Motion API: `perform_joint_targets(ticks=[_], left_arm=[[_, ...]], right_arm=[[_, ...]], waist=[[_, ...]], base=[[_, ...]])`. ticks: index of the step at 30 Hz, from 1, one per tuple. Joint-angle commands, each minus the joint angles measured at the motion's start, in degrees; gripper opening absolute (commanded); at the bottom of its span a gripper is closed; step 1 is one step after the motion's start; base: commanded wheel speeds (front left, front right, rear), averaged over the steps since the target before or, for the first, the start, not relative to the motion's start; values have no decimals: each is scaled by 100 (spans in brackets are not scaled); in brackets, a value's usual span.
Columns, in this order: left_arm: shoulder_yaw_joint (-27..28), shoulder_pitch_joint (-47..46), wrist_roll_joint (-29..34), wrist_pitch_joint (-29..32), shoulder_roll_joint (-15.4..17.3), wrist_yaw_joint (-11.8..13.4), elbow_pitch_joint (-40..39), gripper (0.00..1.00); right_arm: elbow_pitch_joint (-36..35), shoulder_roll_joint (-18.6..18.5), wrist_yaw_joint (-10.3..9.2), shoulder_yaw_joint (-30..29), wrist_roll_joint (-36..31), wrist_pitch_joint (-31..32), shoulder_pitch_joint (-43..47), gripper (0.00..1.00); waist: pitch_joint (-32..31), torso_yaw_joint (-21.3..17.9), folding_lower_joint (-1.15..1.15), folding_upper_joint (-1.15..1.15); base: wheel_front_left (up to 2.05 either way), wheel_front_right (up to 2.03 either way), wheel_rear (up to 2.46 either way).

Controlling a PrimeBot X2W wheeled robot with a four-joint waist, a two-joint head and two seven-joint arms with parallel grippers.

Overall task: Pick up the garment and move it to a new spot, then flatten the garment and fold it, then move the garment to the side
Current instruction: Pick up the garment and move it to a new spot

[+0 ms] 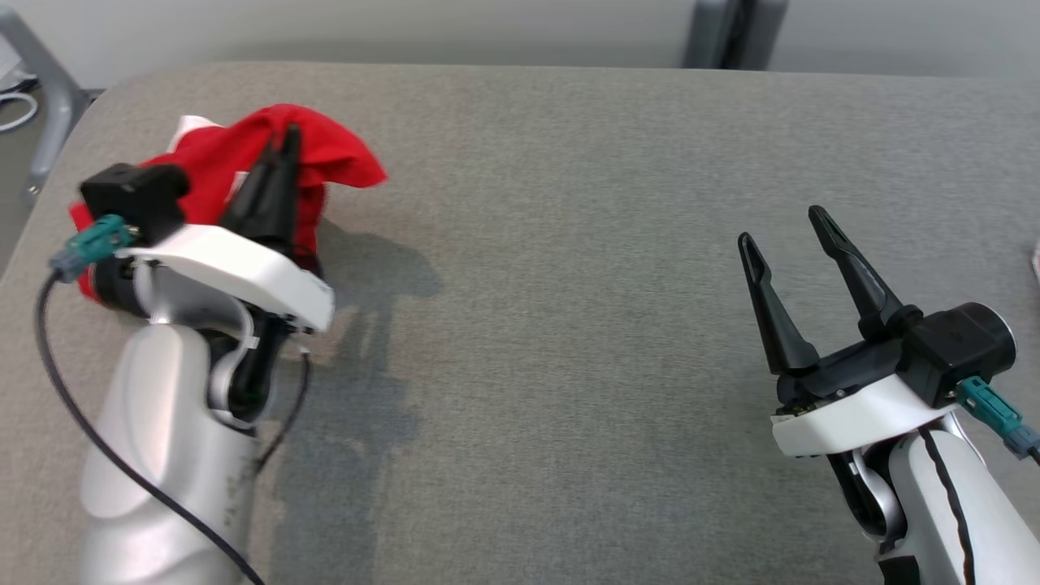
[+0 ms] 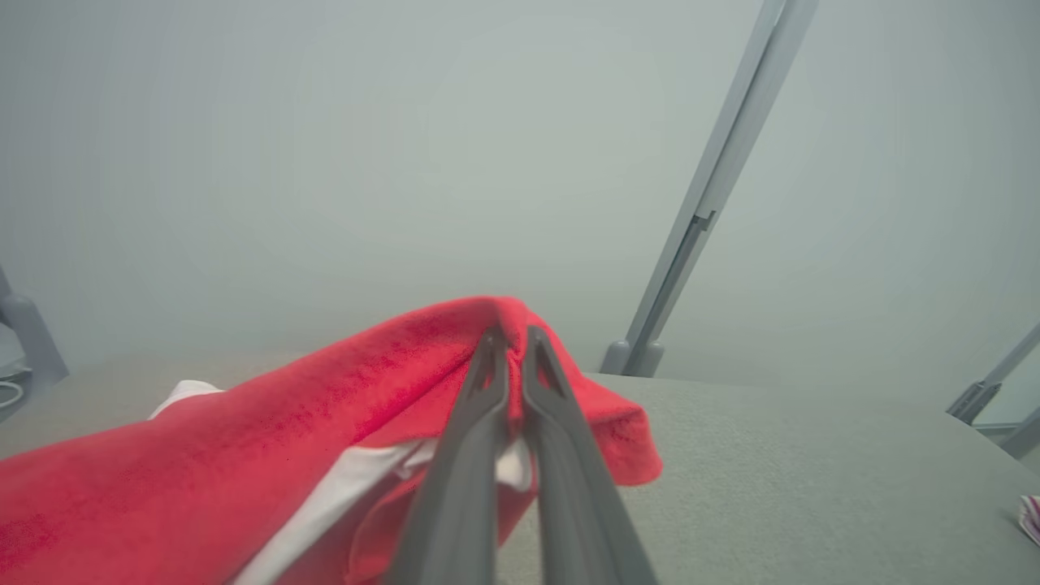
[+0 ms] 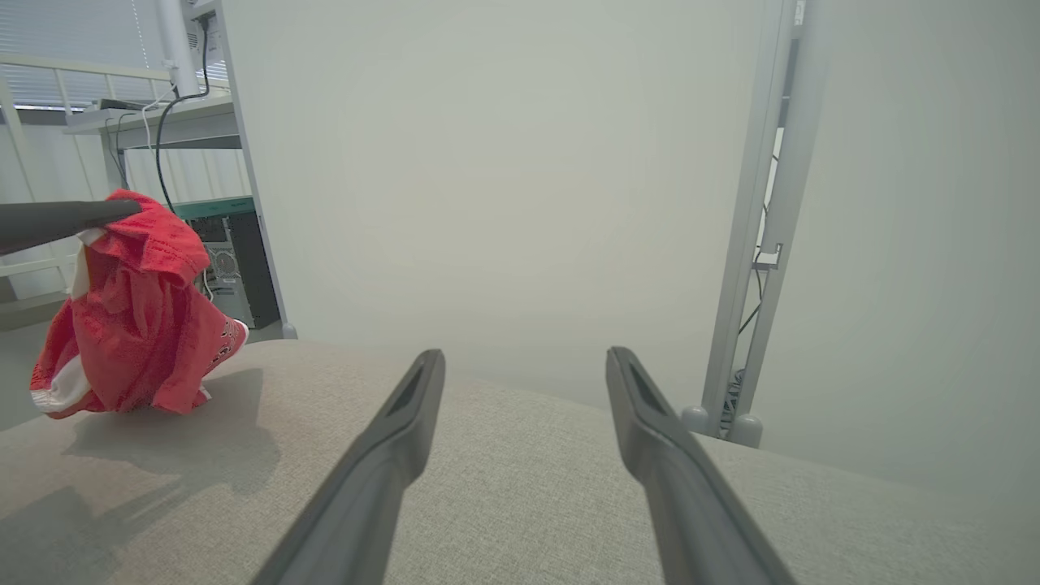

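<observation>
**Left pincer clamps red garment at the table's left end; right pincer spread and empty**

At the far left of the grey cloth-covered table point(image 1: 569, 325), the left gripper point(image 1: 280, 142) has its two dark fingers pressed together on a fold of the red garment point(image 1: 333, 158). In the left wrist view the fingertips point(image 2: 491, 349) pinch the top ridge of the garment point(image 2: 244, 431), with red cloth draped to either side and a white band showing beneath. From the right wrist view, the garment point(image 3: 138, 325) hangs bunched from the left gripper point(image 3: 130, 211) above the table's left corner, casting a shadow on the surface. Whether its lowest folds touch the table cannot be told. A small white print marks the red hem, too small to read.

The middle of the table is bare grey fabric.

To the right, the right gripper point(image 1: 780, 227) hovers above the table with its fingers spread wide and nothing between them, well apart from the garment. Its own view shows the same gap point(image 3: 526, 356).

At the far right edge shows the striped edge of another garment.
</observation>
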Motion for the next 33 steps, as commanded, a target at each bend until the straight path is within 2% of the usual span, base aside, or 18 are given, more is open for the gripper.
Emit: perform_joint_targets(ticks=[1, 9, 13, 18, 20, 21, 22, 27, 33], left_arm=[[-128, 110, -25, 97, -86, -15, -269, 0], [-1148, 252, -131, 437, -342, 366, -1249, 0], [-1702, 68, -174, 335, -352, 624, -1360, 0], [-2541, -64, -203, 350, -349, 822, -1115, 0], [-2879, -105, -29, 429, -353, 825, -878, 39], [-2997, -112, 7, 431, -353, 826, -776, 78], [-3114, -100, 46, 453, -350, 830, -670, 100], [-3442, -28, 21, 482, -348, 749, -311, 100], [-3170, 21, -103, -11, -300, 913, -296, 100]], right_arm=[[8, -1, -4, -22, 23, -39, 73, 100], [-106, 140, -4, -113, 22, -42, -51, 100], [-195, 243, -4, -244, 4, -43, -107, 100], [-256, 329, -4, -435, 17, -43, -122, 100], [-266, 358, -4, -509, 24, -43, -120, 100], [-272, 371, -4, -531, 31, -43, -121, 100], [-278, 390, -4, -548, 31, -43, -118, 100], [-279, 434, -4, -638, 1, -44, -88, 100], [-237, 395, -4, -607, -55, -44, 13, 100]], waist=[[-126, -182, 0, 0], [-65, -957, 0, 0], [74, -1415, 0, 0], [222, -1867, 0, 0], [264, -1988, 0, 0], [280, -2034, 0, 0], [289, -2074, 0, 0], [275, -2095, 0, 0], [89, -1790, 0, 0]], base=[[0, 0, 0], [0, 0, 0], [0, 0, 0], [0, 0, 0], [0, 0, 0], [0, 0, 0], [0, 0, 0], [0, 0, 0], [0, 0, 0]])
